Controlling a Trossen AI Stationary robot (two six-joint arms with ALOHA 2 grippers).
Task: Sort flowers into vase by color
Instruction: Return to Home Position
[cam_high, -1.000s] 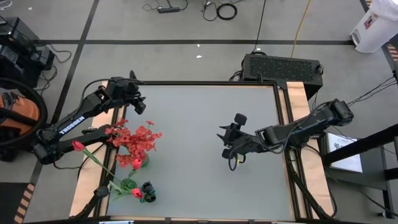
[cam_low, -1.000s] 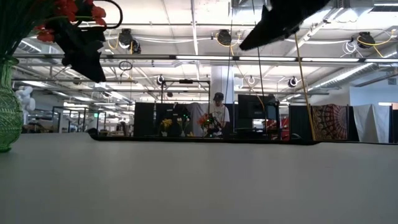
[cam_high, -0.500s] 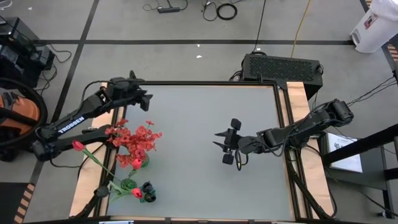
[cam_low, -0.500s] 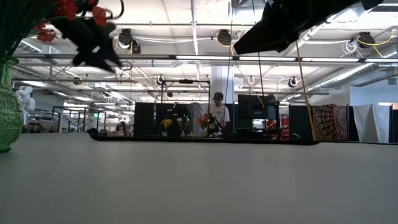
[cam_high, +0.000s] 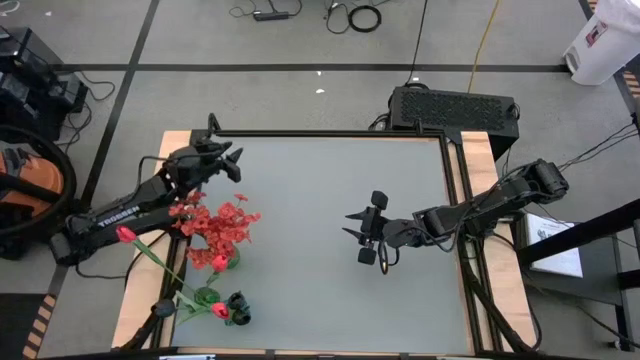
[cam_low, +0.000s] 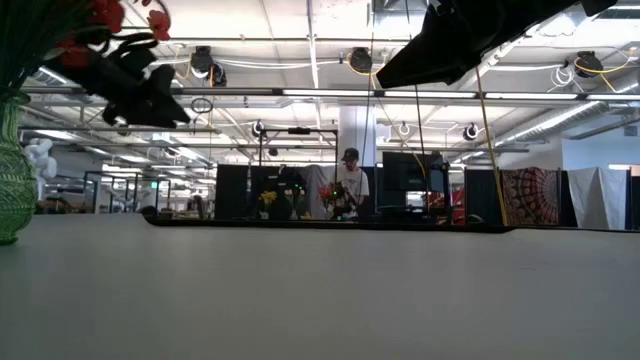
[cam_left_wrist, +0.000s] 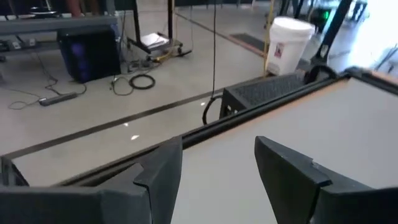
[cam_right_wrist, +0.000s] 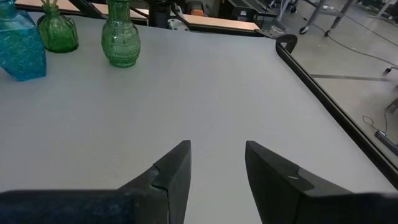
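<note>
Left gripper (cam_high: 228, 163): upper left of the high view, over the table's top-left corner and just above the red blooms in the frame. Fingers (cam_left_wrist: 158, 180) about half open, nothing between them.

Right gripper (cam_high: 357, 236): a little right of centre in the high view, over bare tabletop. Fingers (cam_right_wrist: 176, 168) parted by a moderate gap, nothing held.

Table (cam_high: 320, 180): grey top, black rim, wooden strips down both sides. Fills the middle of the high view.

Black box (cam_high: 455, 105): perforated top, on the floor just beyond the table's upper-right corner.

White bin (cam_high: 603, 40): on the floor, upper right corner of the high view.

Vases: three upright in a group at the upper left of the right wrist view.
- Blue vase (cam_right_wrist: 18, 43), at the frame's left edge.
- Small green vase (cam_right_wrist: 57, 31), just beside the blue one.
- Taller green vase (cam_right_wrist: 120, 40), near those two.
- A green vase (cam_low: 12, 180) also shows at the left edge of the low view.

Flowers: all at the lower left of the high view, along the table's left side.
- Frilly red cluster (cam_high: 222, 225), the largest bunch.
- Red-pink bud (cam_high: 125, 234), on a long slanting stem, out past the table's left edge and close under the left arm.
- Black buds (cam_high: 237, 302), lowest in the frame.
- Red bud (cam_high: 220, 311), just beside the black buds.
- From above I cannot tell which vase holds which stem.

Person (cam_low: 350, 180): centre of the low view, far back in the room.
</note>
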